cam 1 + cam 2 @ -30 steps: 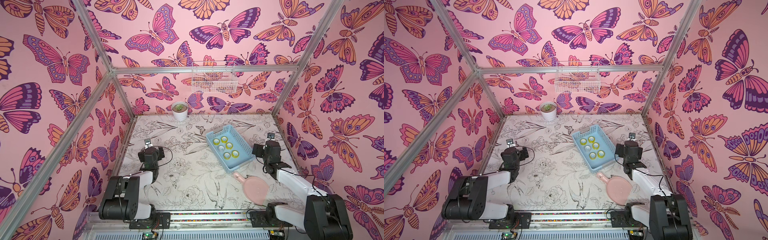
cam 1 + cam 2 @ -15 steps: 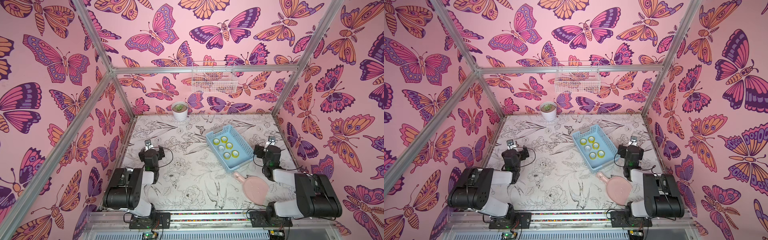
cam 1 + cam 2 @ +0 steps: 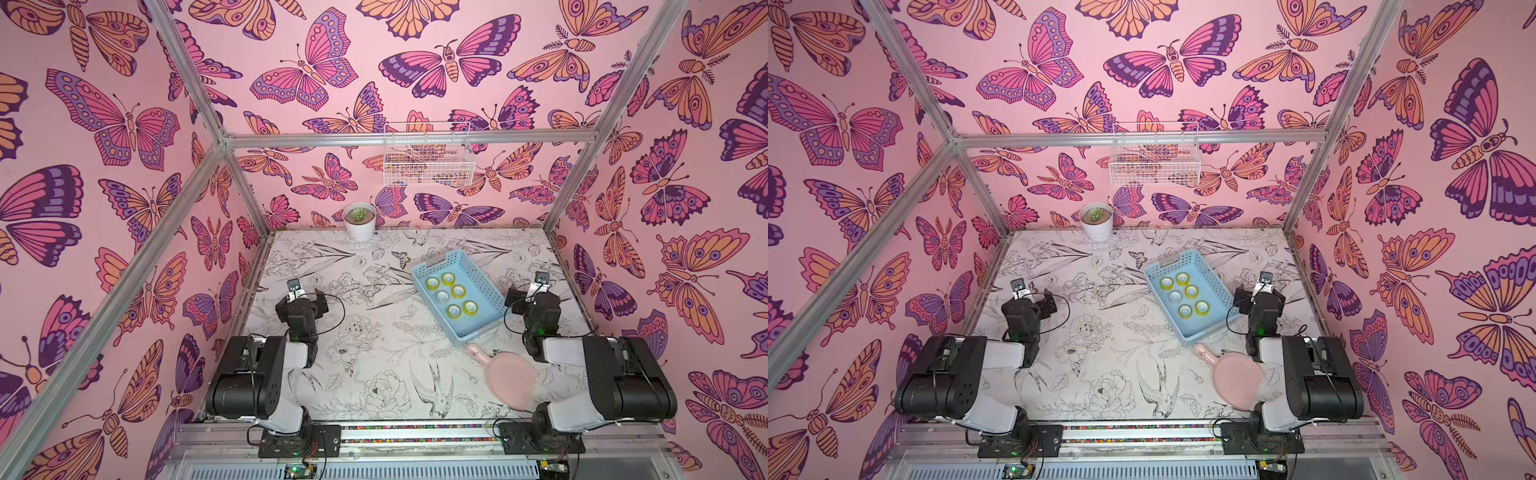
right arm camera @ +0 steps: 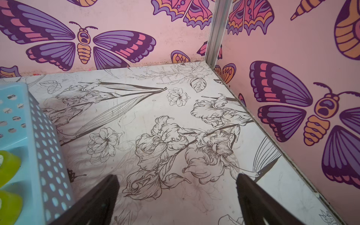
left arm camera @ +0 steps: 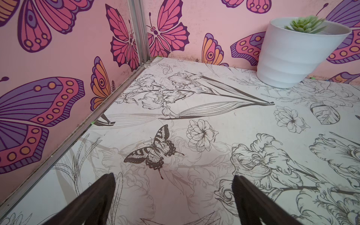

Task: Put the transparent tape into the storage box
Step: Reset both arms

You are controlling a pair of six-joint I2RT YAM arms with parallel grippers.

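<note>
The left jaws stand fully apart and hold nothing: in the left wrist view only bare printed counter (image 5: 194, 120) lies between them. The right jaws are likewise spread wide and empty. In the right wrist view they hang over bare counter just beside the perforated outer wall of the storage box (image 4: 48, 146), not touching it.

The tape rolls (image 3: 458, 291) lie flat on the floor of the storage box (image 3: 467, 328), grouped about its middle, cores facing up; six can be counted in both top views. Laid flat, a roll cannot roll away, and the walls keep the group together. No roll shows on the open counter. Judgement: the placing step appears complete, and the open jaws are consistent with nothing left to carry.

Arm pose:
- The left arm (image 3: 266, 374) is folded low over its base at the near left edge, wrist pointing toward the far wall, well apart from the box.
- The right arm (image 3: 615, 376) mirrors it at the near right edge, wrist just beside the box.

Judgement: both arms are in a parked posture, clear of the load.

Not involved — a pink handled dish (image 3: 509, 378) near the box's near corner, a white plant pot (image 3: 359, 222) at the far wall, and a white wire basket (image 3: 428, 160) hung on that wall.
</note>
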